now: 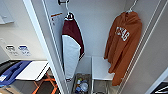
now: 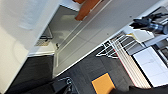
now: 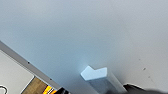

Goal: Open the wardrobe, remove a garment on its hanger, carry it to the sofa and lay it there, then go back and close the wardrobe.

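The burnt-orange hoodie (image 1: 123, 45) with white "TEXAS" lettering hangs on its thin white hanger (image 1: 130, 9) at the right side of the open wardrobe (image 1: 100, 27), its hem reaching down past a white shelf (image 1: 100, 68). At the left hangs a maroon-and-white garment (image 1: 72, 47) on another hanger. Bottles sit in a bin (image 1: 81, 85) on the wardrobe floor. The left wrist view shows a wardrobe door (image 2: 82, 45) above dark carpet (image 2: 95, 68) and an orange floor tile (image 2: 103, 83). I cannot tell how either arm's jaws stand.
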### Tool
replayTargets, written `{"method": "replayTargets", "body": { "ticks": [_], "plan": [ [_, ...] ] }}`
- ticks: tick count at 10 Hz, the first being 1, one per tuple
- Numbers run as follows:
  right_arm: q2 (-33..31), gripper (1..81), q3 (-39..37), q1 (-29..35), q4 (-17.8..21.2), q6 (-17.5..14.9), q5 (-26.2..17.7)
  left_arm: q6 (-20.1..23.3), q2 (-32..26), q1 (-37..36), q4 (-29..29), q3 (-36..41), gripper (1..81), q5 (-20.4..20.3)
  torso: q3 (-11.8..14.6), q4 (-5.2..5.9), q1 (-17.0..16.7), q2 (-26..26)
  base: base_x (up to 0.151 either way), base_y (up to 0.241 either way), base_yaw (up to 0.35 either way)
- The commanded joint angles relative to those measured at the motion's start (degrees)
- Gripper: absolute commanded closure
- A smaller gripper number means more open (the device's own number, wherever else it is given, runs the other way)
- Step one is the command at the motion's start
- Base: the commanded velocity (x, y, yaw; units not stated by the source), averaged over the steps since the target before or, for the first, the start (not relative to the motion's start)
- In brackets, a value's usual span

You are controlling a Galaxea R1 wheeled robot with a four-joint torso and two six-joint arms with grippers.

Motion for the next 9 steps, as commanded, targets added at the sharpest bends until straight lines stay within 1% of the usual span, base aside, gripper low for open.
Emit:
{"method": "replayTargets", "body": {
  "ticks": [1, 2, 3, 4, 5, 6, 7, 9],
  "plan": [
    [-12.54, 1.0, 5.45, -15.95, -6.34, 3.17, 12.49, -0.61, -3.59, 28.31, 9.21, -19.01, 1.0, -43.6, -0.02, 0.0, 0.0, 0.0, 0.0, 0.0, 0.0],
    [-12.12, 1.0, 0.02, -21.32, -4.49, 7.07, 18.68, -2.97, 0.95, 30.53, 6.95, -25.66, 1.0, -45.49, 0.0, 0.0, 0.0, 0.0, 0.0, 0.0, 0.0],
    [-10.03, 1.0, -5.52, -25.47, -3.77, 11.14, 20.12, -5.52, 6.22, 30.89, 3.43, -33.21, 1.0, -44.97, 0.02, 0.0, 0.0, 0.0, 0.0, 0.0, 0.0],
    [-5.83, 1.0, -11.14, -28.55, -3.76, 14.39, 19.87, -8.76, 11.84, 30.98, 1.48, -40.77, 1.0, -44.52, 0.07, 0.02, -0.02, -0.02, 0.0, 0.0, 0.0],
    [-0.56, 1.0, -16.59, -31.02, -3.76, 16.17, 19.68, -12.11, 16.61, 30.81, 1.29, -47.56, 1.0, -44.35, 0.07, 0.0, -0.09, -0.07, 0.0, 0.0, 0.0],
    [4.38, 1.0, -22.05, -33.05, -3.67, 17.92, 19.68, -14.15, 20.57, 30.55, 1.2, -52.6, 1.0, -42.86, 0.11, 0.0, -0.19, -0.13, 0.0, 0.0, 0.0],
    [9.37, 1.0, -27.06, -34.11, -3.76, 19.42, 19.16, -14.78, 24.52, 30.28, 0.08, -57.77, 1.0, -41.29, 0.13, 0.0, -0.28, -0.18, 0.0, 0.0, 0.0],
    [17.64, 1.0, -36.28, -35.08, -3.5, 21.18, 15.49, -14.86, 32.69, 29.32, -2.31, -68.74, 1.0, -36.72, 0.15, 0.0, -0.33, -0.22, 0.0, 0.0, 0.0]
  ]
}}
